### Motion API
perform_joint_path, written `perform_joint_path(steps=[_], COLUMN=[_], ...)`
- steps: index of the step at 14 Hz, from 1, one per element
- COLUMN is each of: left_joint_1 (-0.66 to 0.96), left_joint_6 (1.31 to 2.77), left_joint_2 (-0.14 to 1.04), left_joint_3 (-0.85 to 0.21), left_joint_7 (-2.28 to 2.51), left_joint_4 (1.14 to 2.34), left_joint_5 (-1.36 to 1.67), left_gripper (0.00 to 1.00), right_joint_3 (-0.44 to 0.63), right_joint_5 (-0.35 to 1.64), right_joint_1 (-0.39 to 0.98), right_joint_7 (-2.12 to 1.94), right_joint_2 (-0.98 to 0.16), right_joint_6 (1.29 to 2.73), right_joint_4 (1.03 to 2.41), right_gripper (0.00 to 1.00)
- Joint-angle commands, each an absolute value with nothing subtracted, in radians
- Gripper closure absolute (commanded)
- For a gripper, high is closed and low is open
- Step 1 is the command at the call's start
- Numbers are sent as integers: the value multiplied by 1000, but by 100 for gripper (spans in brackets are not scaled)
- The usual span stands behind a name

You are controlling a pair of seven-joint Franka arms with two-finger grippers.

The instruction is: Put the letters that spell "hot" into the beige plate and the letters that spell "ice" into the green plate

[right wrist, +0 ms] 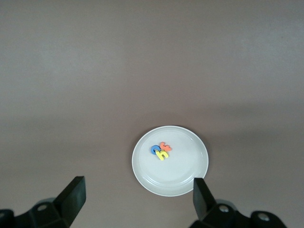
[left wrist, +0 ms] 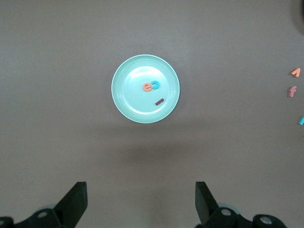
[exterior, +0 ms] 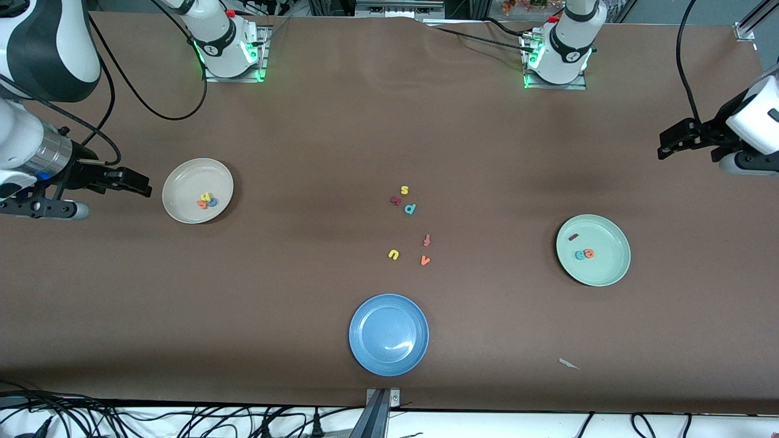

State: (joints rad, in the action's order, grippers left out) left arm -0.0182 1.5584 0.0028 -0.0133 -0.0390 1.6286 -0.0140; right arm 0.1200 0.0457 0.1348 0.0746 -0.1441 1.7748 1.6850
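The beige plate [exterior: 182, 182] lies toward the right arm's end of the table. In it sit the yellow h [right wrist: 163, 155], blue o [right wrist: 154, 149] and orange t [right wrist: 166, 147], bunched together. The green plate [exterior: 608, 267] lies toward the left arm's end and holds the dark red i [left wrist: 159, 101], teal c [left wrist: 156, 85] and orange e [left wrist: 147, 86]. My right gripper [exterior: 137, 182] hangs open and empty over bare table beside the beige plate [right wrist: 175, 178]. My left gripper [exterior: 666, 146] hangs open and empty over the table's end, off the green plate [left wrist: 130, 102].
A blue plate [exterior: 365, 340] lies near the front edge at mid-table. Loose letters lie in the middle: yellow s [exterior: 404, 190], a dark red letter [exterior: 395, 200], teal p [exterior: 410, 208], reddish f [exterior: 426, 239], yellow u [exterior: 393, 254], orange v [exterior: 425, 260]. A paper scrap [exterior: 569, 364] lies near the front.
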Motion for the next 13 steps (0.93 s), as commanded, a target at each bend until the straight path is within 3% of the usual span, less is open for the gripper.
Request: perform_joint_path(steps=[1,13], left_joint_1=[-6,-12], left_joint_6=[1569,1522], left_joint_2=[-55,-52], left_joint_3=[2,-5], left_joint_7=[-38,-37], left_joint_4=[1687,1678], left_joint_5=[-2,6], left_gripper=[0,0], right_joint_3=[121,121], right_joint_5=[55,60], right_joint_1=[144,146], right_joint_7=[80,81], right_joint_2=[-146,-146], right_joint_6=[1755,1753], right_joint_4=[1661,1661], right_gripper=[0,0])
